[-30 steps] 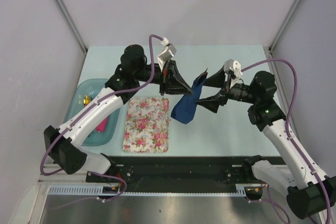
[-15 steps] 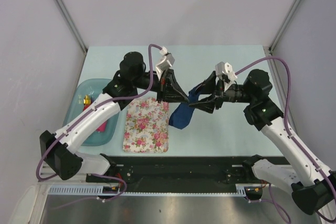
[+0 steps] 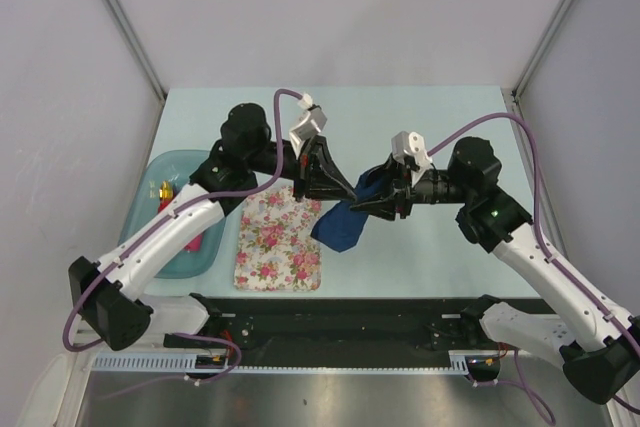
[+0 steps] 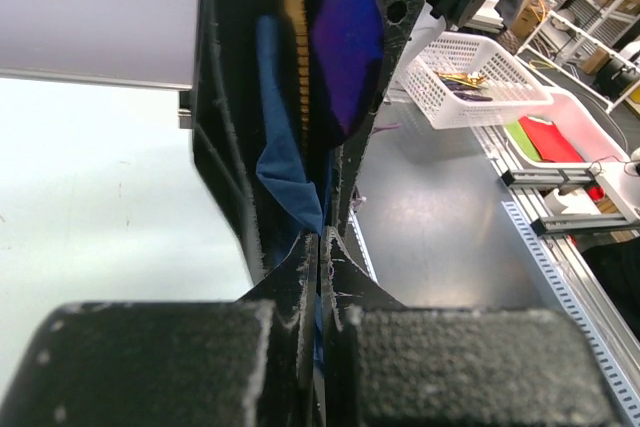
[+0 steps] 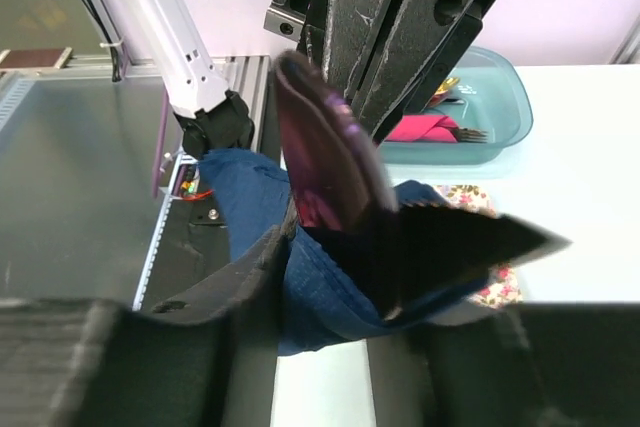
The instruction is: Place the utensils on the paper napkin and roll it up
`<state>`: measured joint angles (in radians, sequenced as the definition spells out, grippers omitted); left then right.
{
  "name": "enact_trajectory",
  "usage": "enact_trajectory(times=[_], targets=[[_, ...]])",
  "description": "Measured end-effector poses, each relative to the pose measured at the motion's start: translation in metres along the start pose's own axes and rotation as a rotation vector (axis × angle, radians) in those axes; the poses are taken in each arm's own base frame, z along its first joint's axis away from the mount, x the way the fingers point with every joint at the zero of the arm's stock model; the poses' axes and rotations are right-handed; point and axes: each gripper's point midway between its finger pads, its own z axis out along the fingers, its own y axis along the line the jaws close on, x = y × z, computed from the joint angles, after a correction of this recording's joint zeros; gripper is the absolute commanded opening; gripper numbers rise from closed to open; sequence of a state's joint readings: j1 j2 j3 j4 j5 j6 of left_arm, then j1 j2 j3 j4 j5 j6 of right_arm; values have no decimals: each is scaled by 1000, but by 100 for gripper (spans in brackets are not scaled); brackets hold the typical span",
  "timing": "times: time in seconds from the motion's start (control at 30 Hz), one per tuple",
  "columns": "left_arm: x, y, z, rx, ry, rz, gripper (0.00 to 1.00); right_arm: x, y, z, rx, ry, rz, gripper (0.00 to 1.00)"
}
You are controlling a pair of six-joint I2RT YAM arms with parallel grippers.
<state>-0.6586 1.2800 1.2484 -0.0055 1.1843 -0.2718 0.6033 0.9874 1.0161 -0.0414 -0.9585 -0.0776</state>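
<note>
The dark blue paper napkin point(image 3: 338, 225) hangs bunched in the air between my two grippers, above the right edge of the floral mat. My left gripper point(image 3: 345, 187) point(image 4: 322, 232) is shut on a fold of the napkin point(image 4: 285, 182). My right gripper point(image 3: 368, 199) point(image 5: 390, 257) faces it, jaws closed in around the napkin point(image 5: 330, 287) and the purple spoon point(image 5: 325, 157) wrapped in it. In the left wrist view the spoon bowl point(image 4: 345, 47) and a thin gold utensil point(image 4: 290, 37) stand upright inside the napkin. The spoon's handle is hidden.
A pink-and-white floral mat point(image 3: 280, 237) lies on the pale table point(image 3: 430, 247) near the front edge. A teal tray point(image 3: 165, 212) with pink and gold pieces sits at the left. White walls close in on three sides.
My right gripper has moved left up to the left gripper and narrowed its jaws round the napkin. The hanging napkin has shifted left with both arms.
</note>
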Motion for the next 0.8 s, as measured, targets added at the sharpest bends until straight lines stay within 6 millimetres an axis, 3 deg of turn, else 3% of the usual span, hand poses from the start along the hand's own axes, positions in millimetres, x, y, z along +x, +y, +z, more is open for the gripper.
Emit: enact_trajectory(times=[0.03,0.07,0.13,0.27,0.33,0.47,0.6,0.8], targets=[[0,0,0,-1,-2,-2,0,0,0,0,0,2,-2,23],[0,1,0,-2,-5,-2,0,1,0,0,1,4,0,7],[1,4,-1,-9,-11,-5,1,2,0,0,6,7,-1,0],[-2,9,-3,-34,-25,-13,49,3,-6,0,41,11,11,0],[-6,10,-5,-61,-39,-12,57,3,-12,0,74,12,20,0],[-19,19,-20,-194,-99,18,90,7,-28,0,149,17,94,0],[-24,31,-46,-384,-164,62,96,9,-49,0,217,1,210,0],[-8,46,-67,-562,-175,63,97,6,-84,-8,317,-69,390,0]])
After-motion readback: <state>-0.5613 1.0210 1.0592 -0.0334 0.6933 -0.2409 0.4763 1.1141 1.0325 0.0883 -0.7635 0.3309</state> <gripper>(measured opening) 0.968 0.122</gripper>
